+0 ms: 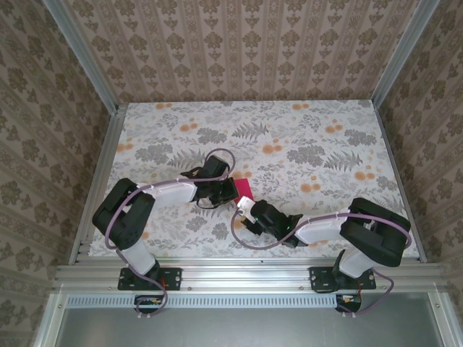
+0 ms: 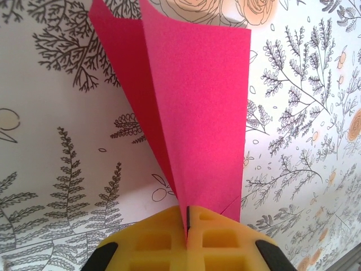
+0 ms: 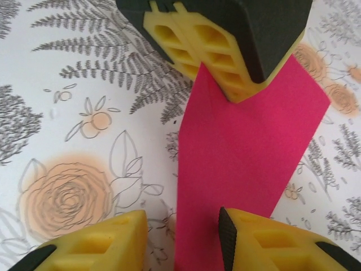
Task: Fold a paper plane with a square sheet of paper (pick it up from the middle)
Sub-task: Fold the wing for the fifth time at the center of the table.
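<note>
The paper (image 1: pixel 244 189) is bright magenta-red, plain and unmarked, and sits near the middle of the overhead view, just above the floral tabletop (image 1: pixel 325 137) and between the two end effectors.

In the left wrist view the paper (image 2: pixel 192 113) is folded lengthwise. It is wide at the top of the frame and narrows towards the bottom, but is still wide where it passes behind the end effector. One sharp crease runs from the top edge down to the end effector, and a second layer shows behind on the left. The right edge is straight and nearly vertical.

The left end effector (image 2: pixel 187 217) is fully closed, its yellow pads (image 2: pixel 152 243) pressed together on the folded end of the paper.

In the right wrist view the paper (image 3: pixel 242 147) is a long flat strip running from the upper right to the bottom centre. The left end effector (image 3: pixel 240 90) clamps its upper end.

The right end effector (image 3: pixel 183 223) is partly open at the bottom of that frame, with the strip passing between its pads. The left pad (image 3: pixel 96 243) stands clear of the paper. The right pad (image 3: pixel 265 237) overlaps its face, though I cannot tell whether it touches.
</note>
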Robot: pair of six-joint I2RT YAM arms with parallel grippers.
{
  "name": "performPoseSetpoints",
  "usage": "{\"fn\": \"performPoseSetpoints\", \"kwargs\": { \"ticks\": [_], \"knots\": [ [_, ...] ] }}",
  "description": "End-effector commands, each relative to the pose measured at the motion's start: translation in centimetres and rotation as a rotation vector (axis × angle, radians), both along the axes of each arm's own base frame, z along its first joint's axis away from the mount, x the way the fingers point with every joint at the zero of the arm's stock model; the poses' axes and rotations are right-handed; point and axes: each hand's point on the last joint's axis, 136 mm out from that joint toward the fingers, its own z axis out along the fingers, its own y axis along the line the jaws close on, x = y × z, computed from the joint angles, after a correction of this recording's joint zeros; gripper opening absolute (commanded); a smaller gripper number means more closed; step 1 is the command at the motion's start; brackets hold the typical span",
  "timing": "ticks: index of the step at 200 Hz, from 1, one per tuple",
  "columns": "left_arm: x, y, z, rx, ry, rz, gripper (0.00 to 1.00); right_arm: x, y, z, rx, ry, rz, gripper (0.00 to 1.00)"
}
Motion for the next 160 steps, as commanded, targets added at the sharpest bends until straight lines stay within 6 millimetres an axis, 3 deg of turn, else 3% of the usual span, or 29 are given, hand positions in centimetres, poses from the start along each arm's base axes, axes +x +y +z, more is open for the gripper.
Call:
{"fn": "performPoseSetpoints", "kwargs": {
  "ticks": [1,28,119,141,160],
  "knots": [
    [0.4,-0.4,0.6,-0.013,0.005,-0.006,0.01,1.2,-0.2,0.6,-0.049,-0.095,-0.015,0.38],
    [0.3,-0.5,0.6,-0.015,0.008,-0.010,0.01,1.2,-0.2,0.2,-0.069,-0.097,-0.010,0.25],
    [0.3,-0.2,0.7,-0.001,0.006,-0.009,0.05,0.0,-0.4,-1.4,-0.050,0.004,-0.023,0.03],
    [0.3,0.2,0.9,0.012,-0.001,-0.001,0.11,-0.5,-0.3,-1.8,-0.019,0.045,-0.032,0.00],
    [0.2,0.9,1.2,0.033,-0.019,0.011,0.22,-0.9,-0.1,-1.9,0.032,0.091,-0.047,0.00]
  ]
}}
